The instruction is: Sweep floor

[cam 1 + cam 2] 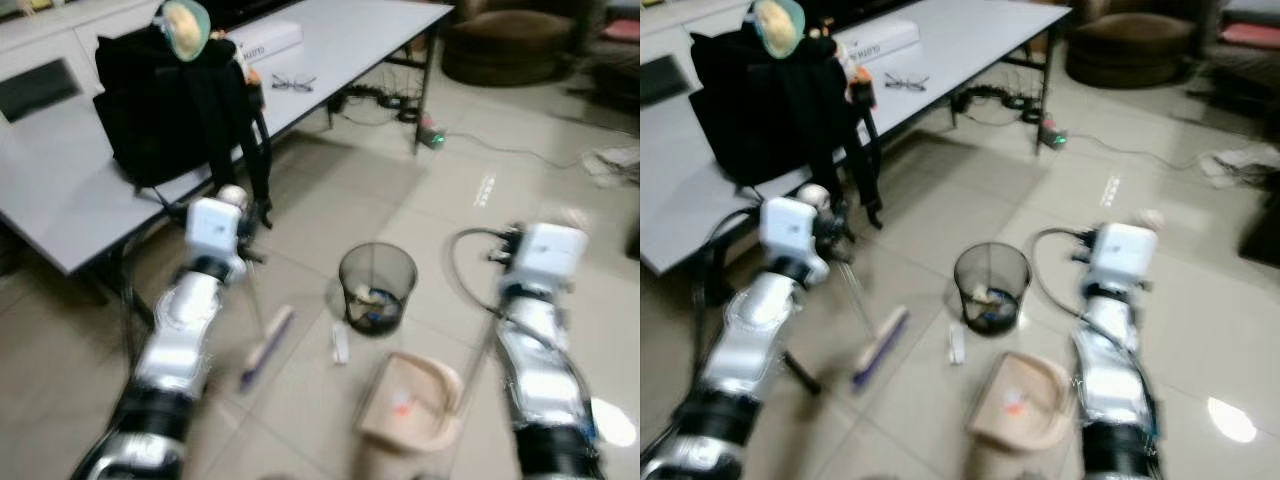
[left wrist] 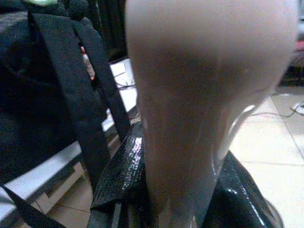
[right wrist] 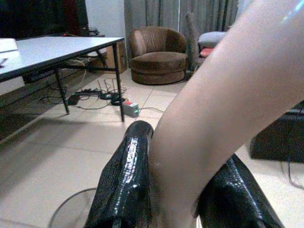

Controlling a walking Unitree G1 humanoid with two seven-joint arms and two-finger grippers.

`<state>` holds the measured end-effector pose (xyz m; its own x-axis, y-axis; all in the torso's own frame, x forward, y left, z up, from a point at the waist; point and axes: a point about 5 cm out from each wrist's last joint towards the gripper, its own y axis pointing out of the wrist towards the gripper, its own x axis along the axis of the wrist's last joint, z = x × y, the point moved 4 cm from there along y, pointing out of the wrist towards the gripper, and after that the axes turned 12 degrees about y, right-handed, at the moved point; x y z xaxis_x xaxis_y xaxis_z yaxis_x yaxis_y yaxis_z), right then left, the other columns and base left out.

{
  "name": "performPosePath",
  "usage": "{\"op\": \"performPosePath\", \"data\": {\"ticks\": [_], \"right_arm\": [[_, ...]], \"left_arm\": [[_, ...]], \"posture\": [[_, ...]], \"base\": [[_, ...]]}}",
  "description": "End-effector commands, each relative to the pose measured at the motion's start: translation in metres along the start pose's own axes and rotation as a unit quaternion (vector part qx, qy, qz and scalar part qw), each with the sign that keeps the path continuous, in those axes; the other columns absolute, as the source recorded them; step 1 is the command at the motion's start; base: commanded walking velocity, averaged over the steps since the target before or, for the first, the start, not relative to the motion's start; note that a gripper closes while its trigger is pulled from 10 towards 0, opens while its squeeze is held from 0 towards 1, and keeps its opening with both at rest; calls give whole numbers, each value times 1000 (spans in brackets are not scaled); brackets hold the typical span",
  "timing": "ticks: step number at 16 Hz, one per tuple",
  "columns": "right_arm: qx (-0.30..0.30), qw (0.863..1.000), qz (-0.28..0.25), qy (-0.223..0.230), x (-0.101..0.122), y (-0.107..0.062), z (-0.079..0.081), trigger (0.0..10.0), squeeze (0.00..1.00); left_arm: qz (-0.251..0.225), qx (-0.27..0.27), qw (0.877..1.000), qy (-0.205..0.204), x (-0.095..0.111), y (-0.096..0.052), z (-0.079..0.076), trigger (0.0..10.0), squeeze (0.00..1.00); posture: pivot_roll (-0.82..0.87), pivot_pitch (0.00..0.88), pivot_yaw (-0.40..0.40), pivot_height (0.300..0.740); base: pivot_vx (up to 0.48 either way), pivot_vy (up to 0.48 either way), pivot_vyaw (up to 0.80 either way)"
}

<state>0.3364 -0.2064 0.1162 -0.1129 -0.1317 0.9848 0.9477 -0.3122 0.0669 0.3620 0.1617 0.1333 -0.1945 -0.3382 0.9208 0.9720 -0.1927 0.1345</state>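
Sweeping under way

Left gripper [image 2: 190, 190] clamps the pale broom handle [image 2: 199, 95], purple-bristled head [image 1: 266, 345] below its jaws; right gripper [image 3: 180, 190] clamps the beige dustpan's handle [image 3: 223, 104]. Short strokes toward the pan [image 1: 415, 405], beside the black mesh bin [image 1: 377, 288], look best.

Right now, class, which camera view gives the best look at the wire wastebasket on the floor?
The left eye view: the wire wastebasket stands whole and central on the tiles, rubbish visible inside, beside the dustpan. The right eye view shows it whole too, slightly smaller. The right wrist view catches just a bit of its rim behind the right hand.
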Motion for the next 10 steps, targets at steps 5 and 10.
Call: {"op": "performPosePath", "data": {"ticks": [5,10], "right_arm": [[-21,1000,-3,12,2,-2,-10,10000,0],[-17,1000,15,-18,-5,-4,-9,10000,0]], "left_arm": [[-30,-20,999,14,11,3,-7,10000,0],[-24,-18,1000,8,10,1,-5,10000,0]], "posture": [[-16,0,127,740],[-15,0,134,740]], "base": [[0,22,-624],[0,-384,0]]}}
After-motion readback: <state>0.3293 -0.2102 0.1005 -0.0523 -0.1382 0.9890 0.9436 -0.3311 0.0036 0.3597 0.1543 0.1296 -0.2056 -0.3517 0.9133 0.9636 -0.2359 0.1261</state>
